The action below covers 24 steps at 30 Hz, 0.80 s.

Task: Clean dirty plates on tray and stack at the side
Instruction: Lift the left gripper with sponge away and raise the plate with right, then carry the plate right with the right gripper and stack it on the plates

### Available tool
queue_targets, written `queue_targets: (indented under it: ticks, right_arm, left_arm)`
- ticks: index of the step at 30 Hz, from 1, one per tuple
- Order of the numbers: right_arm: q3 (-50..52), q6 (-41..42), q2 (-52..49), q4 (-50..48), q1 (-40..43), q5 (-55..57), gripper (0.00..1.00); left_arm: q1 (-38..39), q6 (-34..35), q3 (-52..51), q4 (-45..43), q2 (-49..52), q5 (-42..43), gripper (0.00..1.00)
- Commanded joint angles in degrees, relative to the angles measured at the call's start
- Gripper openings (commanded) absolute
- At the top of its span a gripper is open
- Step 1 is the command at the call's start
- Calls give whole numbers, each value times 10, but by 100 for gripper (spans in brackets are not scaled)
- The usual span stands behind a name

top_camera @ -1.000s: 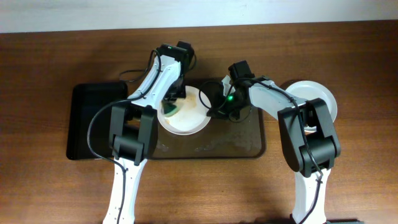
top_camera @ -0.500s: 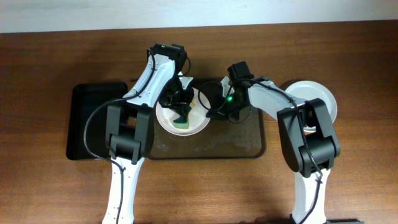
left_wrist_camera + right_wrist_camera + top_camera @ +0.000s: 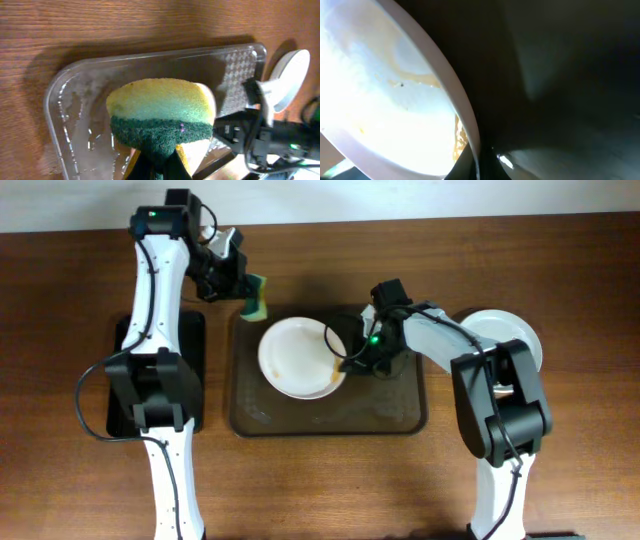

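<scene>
A white plate (image 3: 298, 356) with brown-orange sauce streaks sits tilted on the left half of the brown tray (image 3: 390, 418). My right gripper (image 3: 345, 362) is shut on the plate's right rim; in the right wrist view the rim (image 3: 462, 117) runs between the fingers. My left gripper (image 3: 243, 292) is shut on a yellow-and-green sponge (image 3: 257, 297) and holds it above the tray's far left corner, off the plate. The left wrist view shows the sponge (image 3: 160, 112) over the tray (image 3: 75, 100). A clean white plate (image 3: 513, 338) lies on the table right of the tray.
A smaller black tray (image 3: 125, 370) lies left of the brown tray, under the left arm. Wet smears show on the brown tray's floor (image 3: 330, 418).
My left gripper lifted the sponge off the plate and swung up and left to the tray's far left corner. The right gripper kept its hold on the plate rim.
</scene>
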<state>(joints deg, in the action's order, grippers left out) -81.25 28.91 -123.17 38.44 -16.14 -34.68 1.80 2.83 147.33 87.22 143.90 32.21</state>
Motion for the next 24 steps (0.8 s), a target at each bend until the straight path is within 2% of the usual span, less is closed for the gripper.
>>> queue_targets:
  ticks: [1, 8, 11, 19, 24]
  right_arm:
    - [14, -15, 73, 58, 8, 177, 4]
    - [14, -11, 240, 183, 4, 476, 4]
    - [14, -5, 283, 217, -32, 607, 4]
    - [14, 21, 294, 254, -201, 949, 4]
    - [14, 21, 294, 252, -268, 1114, 4]
  left_arm:
    - [16, 4, 7, 5, -2, -45, 1]
    - [65, 4, 7, -3, -2, -128, 1]
    - [73, 4, 7, -12, -2, -132, 1]
    - [73, 4, 7, -14, -2, -132, 1]
    - [73, 4, 7, -14, -2, -132, 1]
